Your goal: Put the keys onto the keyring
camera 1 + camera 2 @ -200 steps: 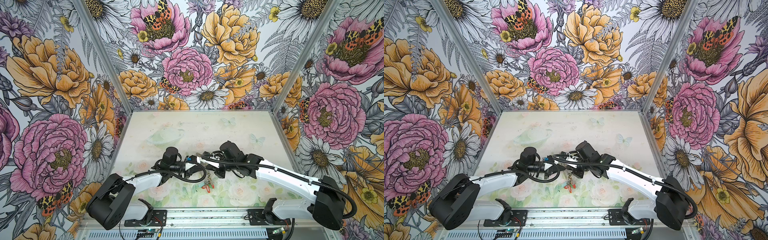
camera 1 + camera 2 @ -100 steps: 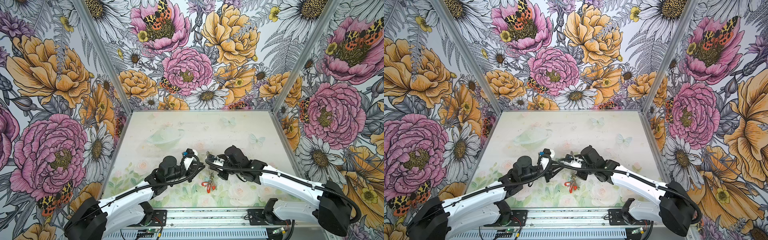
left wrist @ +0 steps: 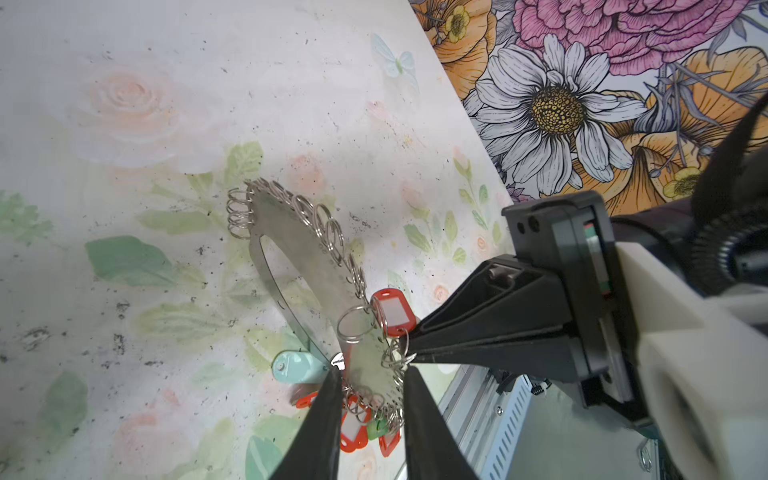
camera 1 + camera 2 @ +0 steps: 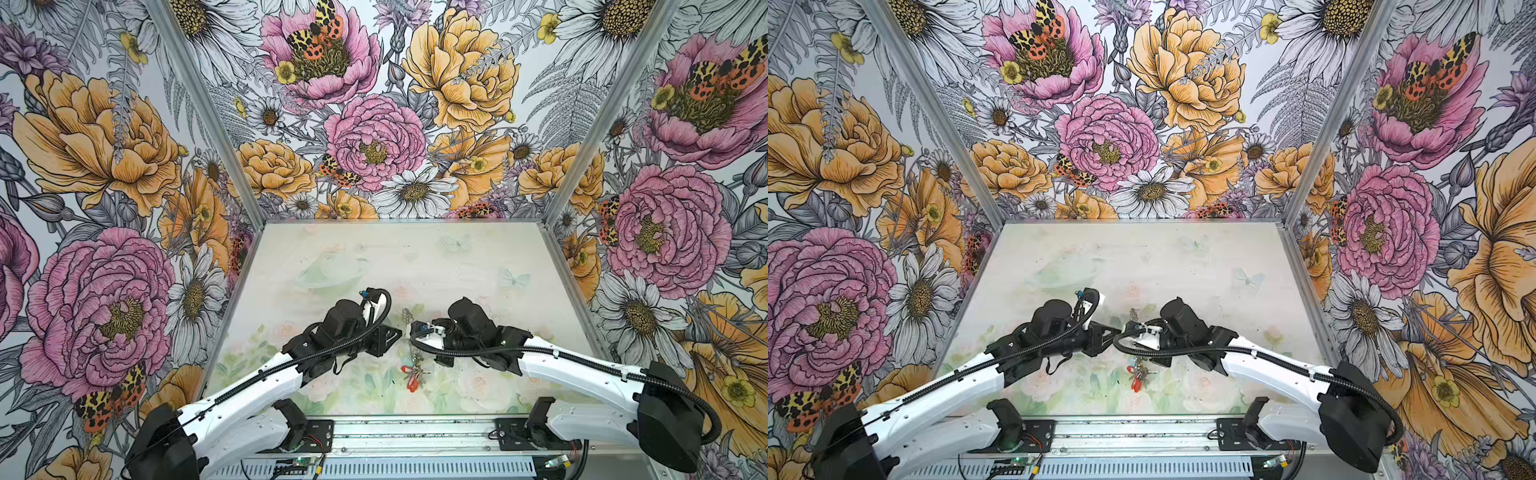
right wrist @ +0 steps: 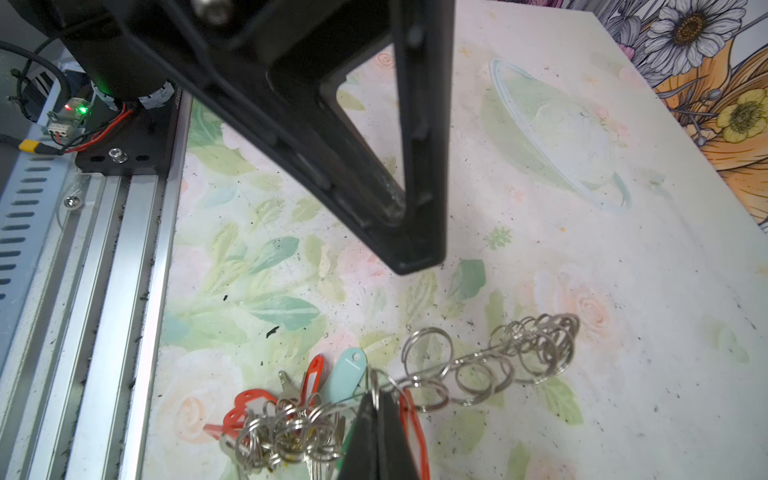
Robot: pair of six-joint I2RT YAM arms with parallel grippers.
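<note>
The keyring [image 3: 316, 266], a flat grey crescent fringed with silver wire rings, stands on edge over the table, also seen in both top views [image 4: 409, 316] [image 4: 1133, 313]. Keys with red, green and teal tags [image 5: 291, 419] hang bunched at its lower end [image 4: 411, 376]. A red tag with a white label [image 3: 390, 311] hangs near the grip. My right gripper [image 5: 378, 399] is shut on one wire ring of the keyring [image 3: 409, 355]. My left gripper [image 3: 372, 374] is open, and its finger [image 5: 419, 232] hangs clear of the keyring, just to the left [image 4: 395, 332].
The pale floral table [image 4: 457, 257] is walled by flower-printed panels on three sides. A metal rail [image 4: 415, 432] with the arm mounts and a small circuit board [image 5: 66, 116] runs along the front edge, close to the hanging keys.
My left gripper has opened, let go of the keyring and drawn back a little to the left. The right gripper keeps its hold and has sunk slightly.
</note>
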